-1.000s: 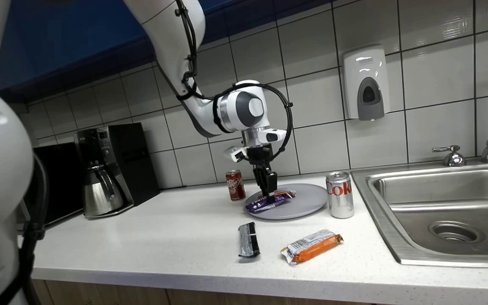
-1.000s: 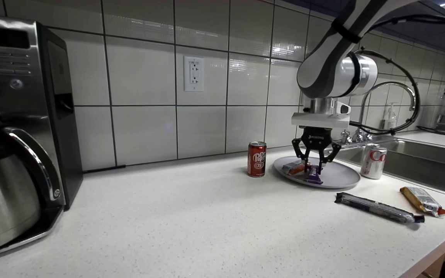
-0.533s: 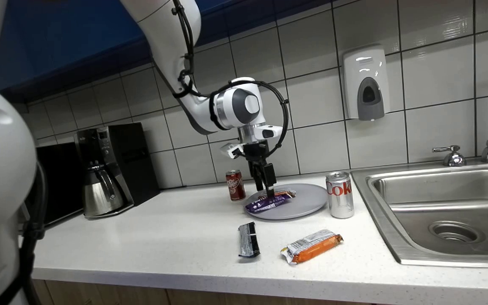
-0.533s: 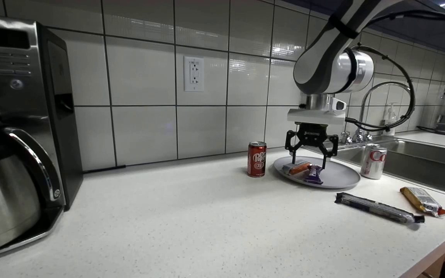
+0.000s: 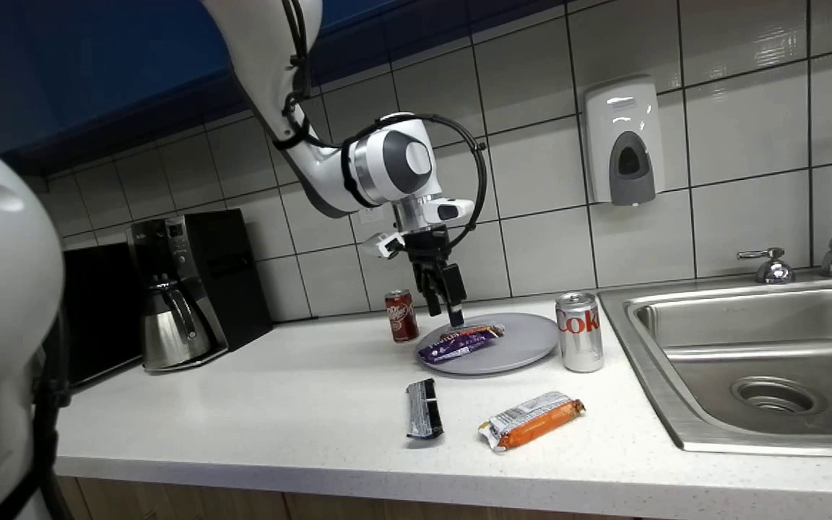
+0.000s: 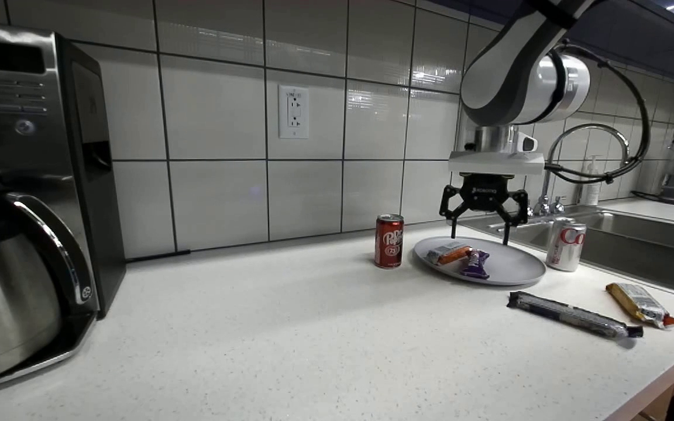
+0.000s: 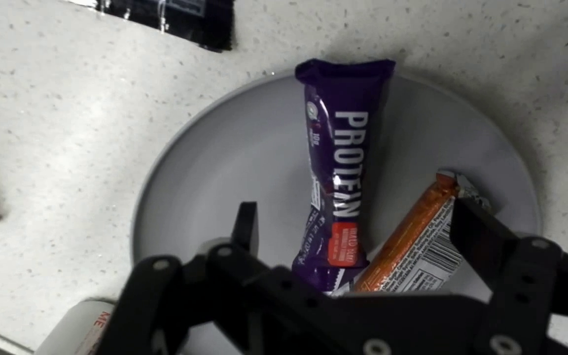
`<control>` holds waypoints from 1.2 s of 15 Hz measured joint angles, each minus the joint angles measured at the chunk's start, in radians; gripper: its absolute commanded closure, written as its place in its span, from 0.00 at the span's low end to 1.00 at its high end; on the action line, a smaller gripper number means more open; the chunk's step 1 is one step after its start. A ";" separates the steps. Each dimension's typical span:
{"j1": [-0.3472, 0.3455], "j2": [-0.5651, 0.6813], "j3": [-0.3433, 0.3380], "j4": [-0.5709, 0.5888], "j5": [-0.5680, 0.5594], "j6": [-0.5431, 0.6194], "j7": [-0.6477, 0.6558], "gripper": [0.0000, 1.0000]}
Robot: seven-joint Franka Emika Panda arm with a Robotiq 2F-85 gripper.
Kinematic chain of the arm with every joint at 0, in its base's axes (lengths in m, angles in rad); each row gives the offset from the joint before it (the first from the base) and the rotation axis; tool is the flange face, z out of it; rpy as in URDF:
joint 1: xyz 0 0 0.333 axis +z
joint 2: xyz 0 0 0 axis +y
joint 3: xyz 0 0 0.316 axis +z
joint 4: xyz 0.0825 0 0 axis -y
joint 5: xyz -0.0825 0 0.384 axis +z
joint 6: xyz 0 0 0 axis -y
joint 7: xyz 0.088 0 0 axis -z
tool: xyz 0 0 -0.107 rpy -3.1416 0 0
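While the gripper (image 6: 480,240) is poised over the grey plate (image 6: 518,268), its jaws are spread wide, nothing held. The plate's rim is crossed by the purple bar (image 7: 336,167) laid there, an orange bar (image 7: 405,241) just beside. A narrow gap is seen toward the red can (image 6: 389,241). The lettering PROTEAN (image 7: 348,165) is legible only in the wrist view. The speckled counter (image 6: 255,327) is backed by tiles (image 6: 220,196).
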 measured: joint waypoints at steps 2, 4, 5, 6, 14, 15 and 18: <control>0.000 -0.047 0.000 -0.047 -0.022 0.000 -0.002 0.00; 0.000 -0.095 0.001 -0.098 -0.043 0.000 -0.013 0.00; 0.000 -0.117 0.001 -0.123 -0.058 0.000 -0.019 0.00; 0.000 -0.140 0.003 -0.150 -0.071 0.000 -0.027 0.00; -0.001 -0.279 0.034 -0.311 -0.126 0.001 -0.236 0.00; -0.001 -0.294 0.041 -0.328 -0.126 0.001 -0.284 0.00; -0.002 -0.334 0.059 -0.375 -0.124 0.001 -0.421 0.00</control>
